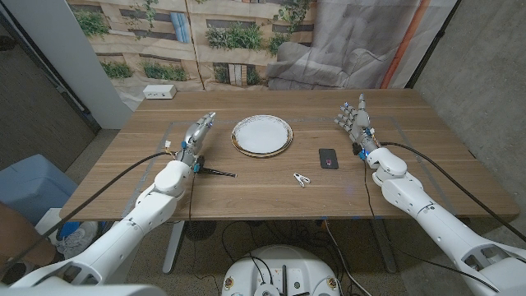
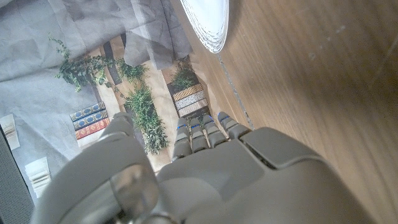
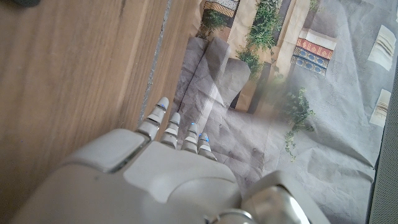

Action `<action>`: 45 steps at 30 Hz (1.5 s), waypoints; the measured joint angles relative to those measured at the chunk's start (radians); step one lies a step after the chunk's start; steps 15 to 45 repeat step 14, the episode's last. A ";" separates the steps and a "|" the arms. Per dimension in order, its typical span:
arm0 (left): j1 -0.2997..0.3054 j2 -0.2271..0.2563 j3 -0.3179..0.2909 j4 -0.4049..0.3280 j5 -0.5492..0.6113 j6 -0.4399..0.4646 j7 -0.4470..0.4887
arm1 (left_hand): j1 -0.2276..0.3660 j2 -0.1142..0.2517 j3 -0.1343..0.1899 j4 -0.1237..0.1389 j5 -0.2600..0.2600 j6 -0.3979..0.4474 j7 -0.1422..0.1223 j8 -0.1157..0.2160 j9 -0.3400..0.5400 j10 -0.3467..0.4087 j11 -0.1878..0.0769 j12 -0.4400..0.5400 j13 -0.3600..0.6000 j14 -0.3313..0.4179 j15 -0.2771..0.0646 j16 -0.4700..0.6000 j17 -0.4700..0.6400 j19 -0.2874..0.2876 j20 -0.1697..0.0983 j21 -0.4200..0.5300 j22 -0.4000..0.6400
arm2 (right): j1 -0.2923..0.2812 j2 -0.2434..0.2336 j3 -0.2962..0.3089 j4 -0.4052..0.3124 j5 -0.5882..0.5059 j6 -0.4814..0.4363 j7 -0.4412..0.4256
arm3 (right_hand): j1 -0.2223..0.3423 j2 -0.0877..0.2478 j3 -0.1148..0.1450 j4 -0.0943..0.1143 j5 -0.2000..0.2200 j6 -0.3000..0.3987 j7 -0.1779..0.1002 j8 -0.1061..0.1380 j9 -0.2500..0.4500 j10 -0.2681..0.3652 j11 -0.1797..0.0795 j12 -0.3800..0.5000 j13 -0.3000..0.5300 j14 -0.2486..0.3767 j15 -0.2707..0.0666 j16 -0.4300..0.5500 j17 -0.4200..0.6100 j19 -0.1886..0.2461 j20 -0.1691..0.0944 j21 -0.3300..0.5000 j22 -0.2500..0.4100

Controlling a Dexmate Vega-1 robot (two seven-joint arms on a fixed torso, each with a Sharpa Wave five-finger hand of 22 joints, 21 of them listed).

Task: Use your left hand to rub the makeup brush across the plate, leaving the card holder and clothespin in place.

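Clothespin [image 1: 302, 178] lies nearest, at about five o'clock from the plate [image 1: 262, 136]. Makeup brush [image 1: 217, 173] rests free on the worktop [image 1: 271, 193] at seven o'clock from the plate, just beside the left wrist, long axis roughly crosswise; which end bears the bristles I cannot tell. Card holder [image 1: 328, 158] sits at four o'clock, likely parked clear of the rubbing path. Left robot hand [image 1: 198, 133] and right robot hand [image 1: 355, 119] are released, fingers extended, grasping nothing.

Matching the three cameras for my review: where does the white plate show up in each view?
Head view: the plate sits mid-table, right of the left robot hand.
Left wrist view: its rim cuts in at the top edge, beyond the hand's fingers.
Right wrist view: not in it.
Shared landmark: the plant-print backdrop.
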 measured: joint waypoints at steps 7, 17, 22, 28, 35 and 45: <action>-0.015 -0.024 -0.003 0.001 -0.050 0.035 0.000 | -0.008 0.000 0.008 0.008 0.008 -0.003 0.007 0.004 0.000 0.000 0.000 0.005 0.000 0.000 0.000 0.000 0.000 0.000 0.000 0.004 0.000 | 0.000 0.000 0.000 0.001 0.000 0.000 0.000 | 0.000 0.000 0.000 0.000 0.000 0.000 0.000 0.000 0.000 0.000 0.000 0.000 0.000 0.000 0.000 0.000 0.000 0.000 0.000 0.000 0.000; -0.019 -0.039 -0.005 -0.021 -0.091 0.071 0.000 | -0.012 0.004 0.012 0.012 0.008 -0.001 0.009 0.008 0.000 0.000 0.000 0.005 0.000 0.000 0.000 0.000 0.000 0.000 0.000 0.008 0.000 | 0.001 0.000 0.000 0.001 0.000 0.001 0.000 | 0.000 0.000 0.000 0.000 0.000 0.000 0.000 0.000 0.000 0.000 0.000 0.000 0.000 0.000 0.000 0.000 0.000 0.000 0.000 0.000 0.000; -0.019 -0.039 -0.005 -0.021 -0.091 0.071 0.000 | -0.012 0.004 0.012 0.012 0.008 -0.001 0.009 0.008 0.000 0.000 0.000 0.005 0.000 0.000 0.000 0.000 0.000 0.000 0.000 0.008 0.000 | 0.001 0.000 0.000 0.001 0.000 0.001 0.000 | 0.000 0.000 0.000 0.000 0.000 0.000 0.000 0.000 0.000 0.000 0.000 0.000 0.000 0.000 0.000 0.000 0.000 0.000 0.000 0.000 0.000; -0.019 -0.039 -0.005 -0.021 -0.091 0.071 0.000 | -0.012 0.004 0.012 0.012 0.008 -0.001 0.009 0.008 0.000 0.000 0.000 0.005 0.000 0.000 0.000 0.000 0.000 0.000 0.000 0.008 0.000 | 0.001 0.000 0.000 0.001 0.000 0.001 0.000 | 0.000 0.000 0.000 0.000 0.000 0.000 0.000 0.000 0.000 0.000 0.000 0.000 0.000 0.000 0.000 0.000 0.000 0.000 0.000 0.000 0.000; -0.019 -0.039 -0.005 -0.021 -0.091 0.071 0.000 | -0.012 0.004 0.012 0.012 0.008 -0.001 0.009 0.008 0.000 0.000 0.000 0.005 0.000 0.000 0.000 0.000 0.000 0.000 0.000 0.008 0.000 | 0.001 0.000 0.000 0.001 0.000 0.001 0.000 | 0.000 0.000 0.000 0.000 0.000 0.000 0.000 0.000 0.000 0.000 0.000 0.000 0.000 0.000 0.000 0.000 0.000 0.000 0.000 0.000 0.000; -0.019 -0.039 -0.005 -0.021 -0.091 0.071 0.000 | -0.012 0.004 0.012 0.012 0.008 -0.001 0.009 0.008 0.000 0.000 0.000 0.005 0.000 0.000 0.000 0.000 0.000 0.000 0.000 0.008 0.000 | 0.001 0.000 0.000 0.001 0.000 0.001 0.000 | 0.000 0.000 0.000 0.000 0.000 0.000 0.000 0.000 0.000 0.000 0.000 0.000 0.000 0.000 0.000 0.000 0.000 0.000 0.000 0.000 0.000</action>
